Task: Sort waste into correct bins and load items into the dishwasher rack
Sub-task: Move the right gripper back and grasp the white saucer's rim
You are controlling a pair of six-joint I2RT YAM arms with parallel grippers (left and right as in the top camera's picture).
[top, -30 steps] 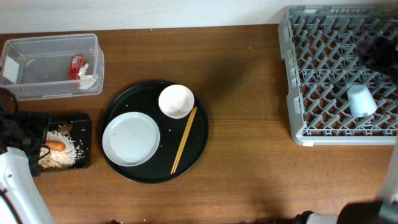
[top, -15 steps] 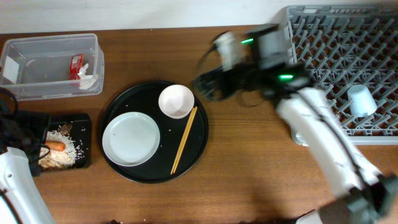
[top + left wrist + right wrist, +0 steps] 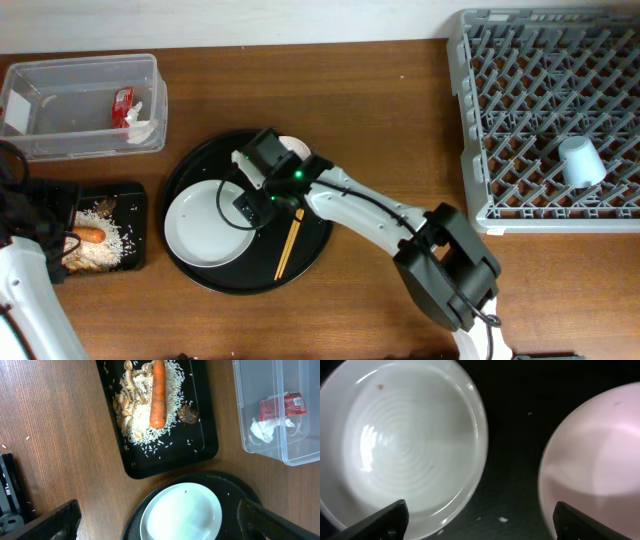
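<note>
- A brown wooden table [image 3: 400, 110] is seen, with a strip of white wall [image 3: 300, 20] along its far edge.
- The white plate [image 3: 405, 445] is laid flat, face up, on the round black tray [image 3: 200, 275]; being round, it has no long axis.
- The small white dish [image 3: 595, 455] is set upright just beside it.
- The right gripper [image 3: 480, 520] is held over the gap between the two, jaws spread wide, gripping nothing.
- The left gripper [image 3: 160, 522] is likewise spread wide and empty.

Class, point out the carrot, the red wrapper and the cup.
carrot [image 3: 157, 395]: left wrist view, middle of its length
red wrapper [image 3: 282, 406]: left wrist view, its centre
cup [image 3: 581, 162]: overhead view, its middle
</note>
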